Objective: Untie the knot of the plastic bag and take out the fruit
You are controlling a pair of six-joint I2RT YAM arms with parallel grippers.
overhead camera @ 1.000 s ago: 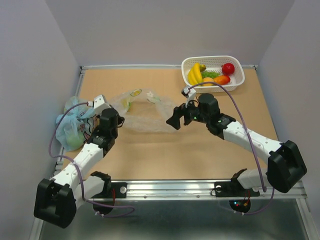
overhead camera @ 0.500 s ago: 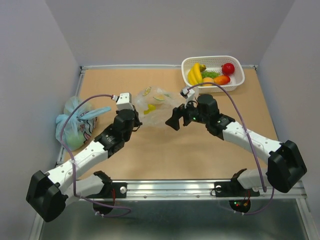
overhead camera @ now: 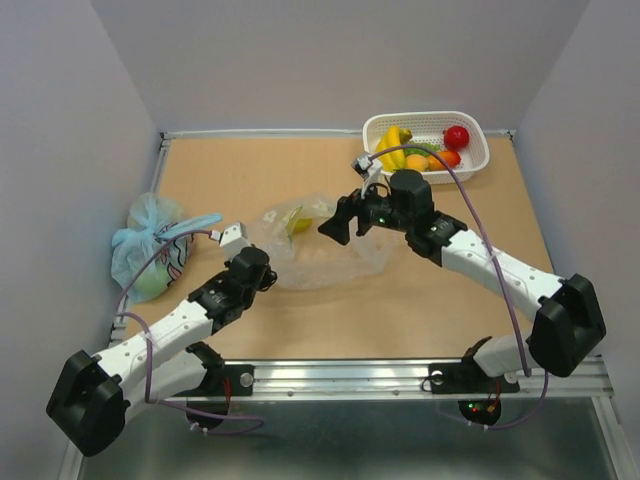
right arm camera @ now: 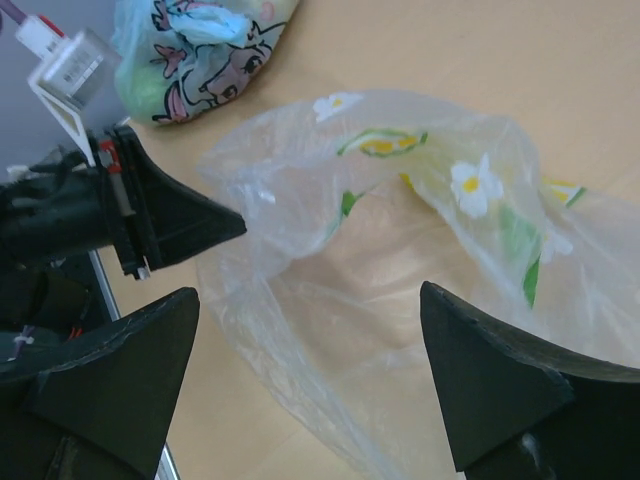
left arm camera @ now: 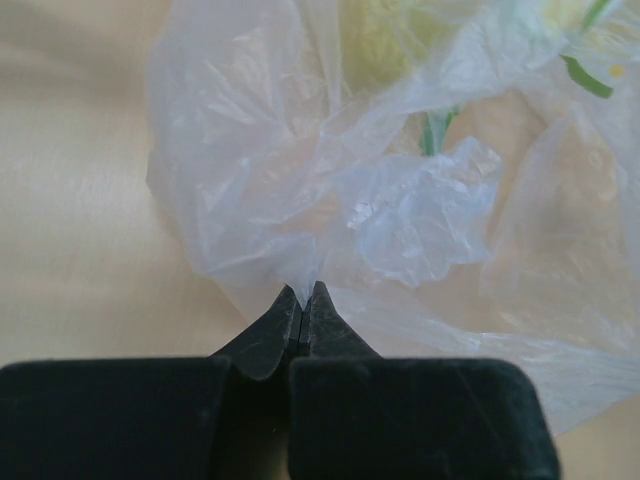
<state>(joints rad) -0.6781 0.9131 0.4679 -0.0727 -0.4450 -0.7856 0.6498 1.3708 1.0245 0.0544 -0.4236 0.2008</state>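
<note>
The clear plastic bag (overhead camera: pixel 325 255) lies crumpled on the table's middle, with flower prints, and looks empty; no knot shows. My left gripper (overhead camera: pixel 270 273) is shut on the bag's near-left edge, seen in the left wrist view (left arm camera: pixel 303 293) pinching the film (left arm camera: pixel 400 200). My right gripper (overhead camera: pixel 348 227) is open above the bag's far side; in its wrist view (right arm camera: pixel 308 300) the jaws stand wide apart over the bag (right arm camera: pixel 420 230). The fruit lies in the white basket (overhead camera: pixel 478 158): bananas (overhead camera: pixel 389 148), a red apple (overhead camera: pixel 456 137), green grapes (overhead camera: pixel 421 148), an orange piece (overhead camera: pixel 444 159).
A light-blue knotted bag (overhead camera: pixel 150 255) with a cartoon print lies at the left table edge, also in the right wrist view (right arm camera: pixel 200 50). The basket stands at the back right. Grey walls close three sides.
My left gripper swung from the left side toward the centre, then drew back nearer with the bag's edge in it. The bag bunched, then spread. My right gripper moved a little left and farther.
</note>
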